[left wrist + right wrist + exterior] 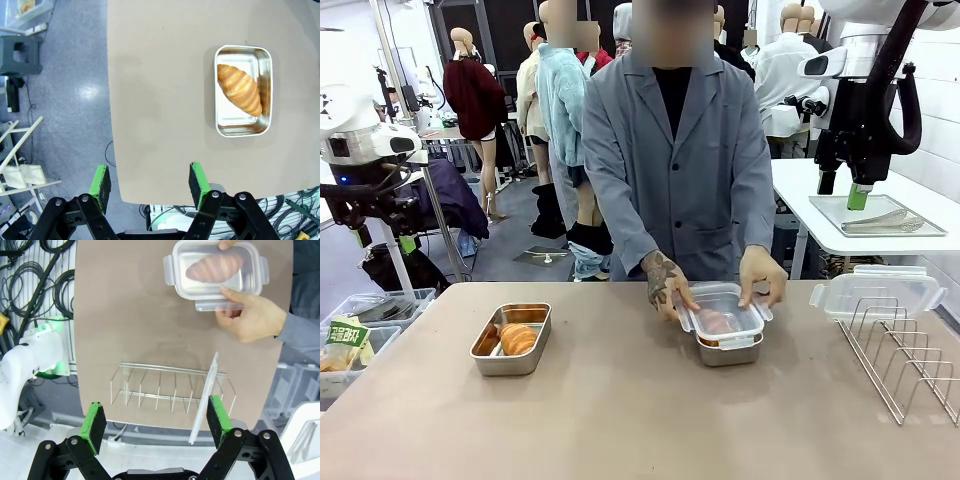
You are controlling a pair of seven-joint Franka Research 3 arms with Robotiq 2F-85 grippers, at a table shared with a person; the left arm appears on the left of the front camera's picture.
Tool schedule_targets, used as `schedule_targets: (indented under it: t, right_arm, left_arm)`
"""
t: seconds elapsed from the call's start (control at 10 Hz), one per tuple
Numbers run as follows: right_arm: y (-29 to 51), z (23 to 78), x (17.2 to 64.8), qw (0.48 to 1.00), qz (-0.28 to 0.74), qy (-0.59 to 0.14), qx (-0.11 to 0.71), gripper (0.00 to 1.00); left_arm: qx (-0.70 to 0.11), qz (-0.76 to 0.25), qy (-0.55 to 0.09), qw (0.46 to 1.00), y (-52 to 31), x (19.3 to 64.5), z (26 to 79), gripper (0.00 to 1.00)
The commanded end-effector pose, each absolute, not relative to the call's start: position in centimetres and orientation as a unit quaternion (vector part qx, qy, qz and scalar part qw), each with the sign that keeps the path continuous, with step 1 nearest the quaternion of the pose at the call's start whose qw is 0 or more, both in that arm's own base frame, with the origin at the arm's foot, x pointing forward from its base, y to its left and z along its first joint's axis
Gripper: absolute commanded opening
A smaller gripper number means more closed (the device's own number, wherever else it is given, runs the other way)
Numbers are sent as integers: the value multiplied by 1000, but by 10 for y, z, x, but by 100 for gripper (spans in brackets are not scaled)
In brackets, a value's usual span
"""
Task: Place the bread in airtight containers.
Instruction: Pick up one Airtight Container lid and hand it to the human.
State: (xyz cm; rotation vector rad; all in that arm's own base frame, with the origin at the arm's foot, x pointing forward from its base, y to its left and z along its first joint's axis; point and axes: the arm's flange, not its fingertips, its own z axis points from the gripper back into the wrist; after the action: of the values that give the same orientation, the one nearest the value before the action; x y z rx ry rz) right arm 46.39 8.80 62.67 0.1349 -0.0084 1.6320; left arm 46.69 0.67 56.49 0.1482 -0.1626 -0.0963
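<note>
Front view, lidded pan (725,352): far ahead of both raised jaws, the person's two hands (665,287) hold its clear lid tilted over it. Doing this well likely means seating all corners before snapping each tab.
Front view, open pan (510,368): steel with rounded corners, one croissant (517,339) inside, no lid on it.
Left wrist view, left jaws: spread fairly wide, the green pads (101,186) gripping nothing.
Left wrist view, open pan (240,125): ahead of the jaws and off past the right-hand pad, on the matte tan worktop (160,100). It is polished and shallow with a thin rolled rim.
Left wrist view, croissant (239,89): golden, ridged and tapered, lying diagonally inside. It probably crushes easily, so a lid should go straight down.
Right wrist view, right jaws: fully apart, empty.
Right wrist view, spare lid (204,400): clear stiff plastic, on edge in the thin wire rack (170,387), just ahead of the right-hand pad (218,416). It is likely slippery and best pinched across its rim.
Right wrist view, lidded pan (200,292): far ahead, a hand (250,317) at its tab.
</note>
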Motion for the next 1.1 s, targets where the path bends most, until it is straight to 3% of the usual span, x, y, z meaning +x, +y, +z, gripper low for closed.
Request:
schedule_targets:
  t: [0.0,1.0]
  right_arm:
    - [90,627,464,686,725,-8,66,100]
    - [90,627,464,686,725,-8,66,100]
  left_arm:
    - [79,-39,-87,992,6,466,564,81]
    - [79,-39,-87,992,6,466,564,81]
